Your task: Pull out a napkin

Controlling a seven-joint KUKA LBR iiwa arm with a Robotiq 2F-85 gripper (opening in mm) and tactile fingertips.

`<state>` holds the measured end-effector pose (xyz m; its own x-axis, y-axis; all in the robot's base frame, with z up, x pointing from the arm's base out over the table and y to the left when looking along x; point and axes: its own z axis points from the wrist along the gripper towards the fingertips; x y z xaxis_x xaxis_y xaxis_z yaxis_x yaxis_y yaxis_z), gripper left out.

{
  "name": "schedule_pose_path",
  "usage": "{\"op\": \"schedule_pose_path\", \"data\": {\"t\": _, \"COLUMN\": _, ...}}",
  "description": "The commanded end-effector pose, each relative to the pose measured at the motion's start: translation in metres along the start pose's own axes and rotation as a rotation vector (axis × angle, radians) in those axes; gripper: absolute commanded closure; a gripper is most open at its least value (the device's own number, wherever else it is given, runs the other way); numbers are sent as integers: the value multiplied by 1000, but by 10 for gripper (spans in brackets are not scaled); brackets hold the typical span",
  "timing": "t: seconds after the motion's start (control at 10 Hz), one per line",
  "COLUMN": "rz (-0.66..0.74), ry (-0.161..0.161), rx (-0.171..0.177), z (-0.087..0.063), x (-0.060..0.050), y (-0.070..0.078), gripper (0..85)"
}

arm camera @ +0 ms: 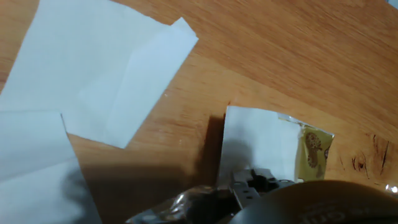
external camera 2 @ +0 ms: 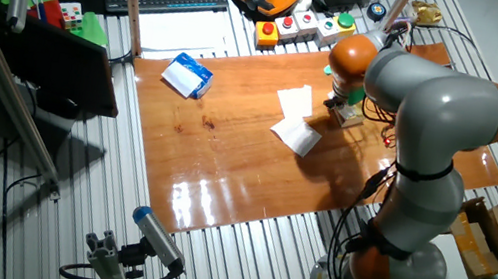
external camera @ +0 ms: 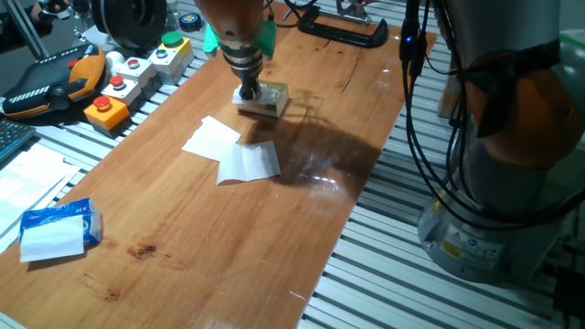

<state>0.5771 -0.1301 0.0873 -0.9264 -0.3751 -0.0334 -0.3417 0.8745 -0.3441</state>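
Wooden, reddish-brown rectangular tabletop [external camera: 183,238] carries all work items and sits on a slatted aluminium frame. Grey-and-orange KUKA arm [external camera 2: 435,120] stands at the right of the other fixed view and reaches left over the table's far half. Two flat white square paper sheets [external camera: 233,151] lie partly overlapped near the table centre, just near-left of the box. Blue tissue packet with white tissue showing [external camera: 59,228] lies at the near-left table edge in one fixed view, well apart from the sheets. Small tan-gold cardboard box [external camera: 267,99] sits on the far half of the table, directly under the arm's tool.

Two-finger metal gripper [external camera: 249,91] points down at a tilt onto the box top. The fingers are nearly closed: the dark tips show at the box top in one fixed view, and the hand view shows only blurred dark metal at the bottom edge. White paper napkin [arm camera: 258,146] lies at the box top, immediately beyond that metal.
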Motion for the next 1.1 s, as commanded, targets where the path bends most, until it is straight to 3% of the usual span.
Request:
{"op": "schedule_pose_path", "data": {"t": 0.0, "rz": 7, "ry": 6, "rx": -5, "z": -4, "x": -2, "y": -2, "gripper": 660}}
{"op": "schedule_pose_path", "data": {"t": 0.2, "rz": 55, "ry": 22, "rx": -11, "z": -20, "x": -12, "y": 1, "gripper": 487}}
{"op": "schedule_pose_path", "data": {"t": 0.4, "rz": 88, "ry": 14, "rx": 19, "z": -23, "x": -21, "y": 6, "gripper": 363}}
{"op": "schedule_pose_path", "data": {"t": 1.0, "rz": 98, "ry": -32, "rx": 48, "z": 4, "x": -25, "y": 13, "gripper": 320}}
